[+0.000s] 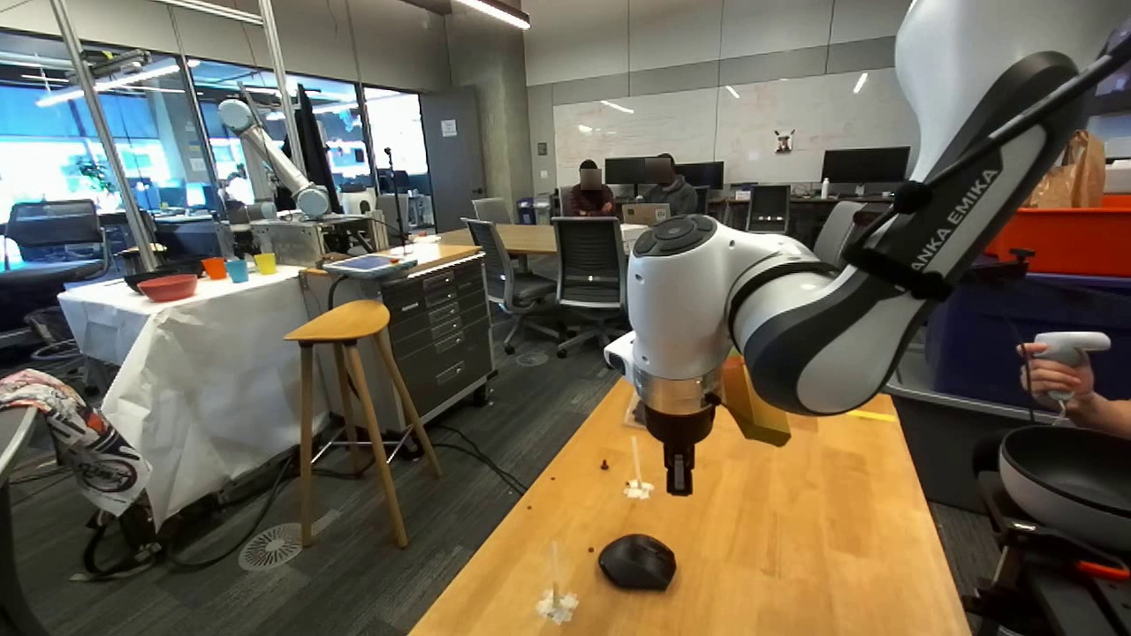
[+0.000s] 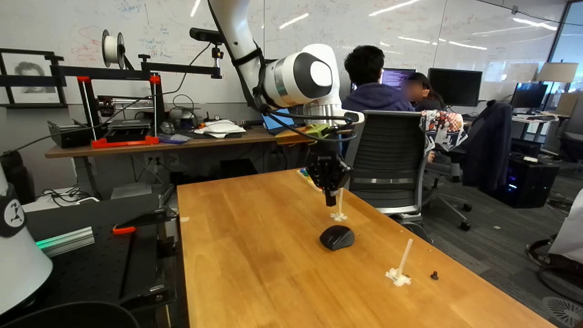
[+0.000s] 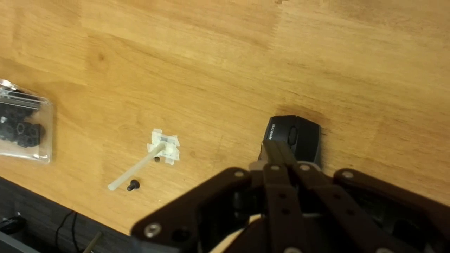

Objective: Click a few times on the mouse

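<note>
The black mouse (image 1: 638,563) lies on the wooden table. It shows in both exterior views, here too (image 2: 337,237), with nothing touching it. In the wrist view the mouse (image 3: 308,138) shows its front end with the scroll wheel; its rear is hidden behind the gripper. My gripper (image 1: 679,484) points down and hangs above the table, a gap away from the mouse. In an exterior view the gripper (image 2: 330,200) tip is also above the mouse. In the wrist view the fingertips (image 3: 277,143) are pressed together with nothing between them and overlap the mouse's left button side.
Thin pale sticks stand taped to the table (image 2: 255,273), one at the near side (image 2: 402,259) and one behind the mouse (image 2: 340,200). A small dark bolt (image 3: 133,185) lies by a stick. A clear plastic box (image 3: 44,140) holds black parts. A yellow block is fixed to the arm.
</note>
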`<action>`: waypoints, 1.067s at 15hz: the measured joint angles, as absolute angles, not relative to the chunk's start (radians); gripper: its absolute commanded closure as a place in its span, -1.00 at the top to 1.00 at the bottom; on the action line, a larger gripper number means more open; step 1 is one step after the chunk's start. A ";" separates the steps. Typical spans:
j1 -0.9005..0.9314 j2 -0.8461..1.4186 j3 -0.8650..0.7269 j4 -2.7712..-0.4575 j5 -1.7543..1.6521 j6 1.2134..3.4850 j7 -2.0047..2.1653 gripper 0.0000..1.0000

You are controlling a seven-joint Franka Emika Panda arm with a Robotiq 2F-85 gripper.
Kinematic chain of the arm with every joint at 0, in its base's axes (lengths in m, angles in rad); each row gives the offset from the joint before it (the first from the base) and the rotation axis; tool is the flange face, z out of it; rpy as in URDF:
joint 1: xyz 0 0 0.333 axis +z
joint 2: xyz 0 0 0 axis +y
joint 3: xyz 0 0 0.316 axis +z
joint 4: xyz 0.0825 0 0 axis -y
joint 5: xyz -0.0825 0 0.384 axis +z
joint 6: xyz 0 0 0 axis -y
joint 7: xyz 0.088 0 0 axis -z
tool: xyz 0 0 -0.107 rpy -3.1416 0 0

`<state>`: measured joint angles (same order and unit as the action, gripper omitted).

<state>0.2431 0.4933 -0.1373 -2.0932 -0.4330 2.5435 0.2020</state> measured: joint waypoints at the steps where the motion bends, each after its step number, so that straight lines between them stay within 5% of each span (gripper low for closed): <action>1: 0.243 0.500 -0.137 -2.093 -0.433 2.544 0.202 -0.98; 16: 0.248 0.711 -0.149 -1.955 -0.433 2.558 0.253 -0.99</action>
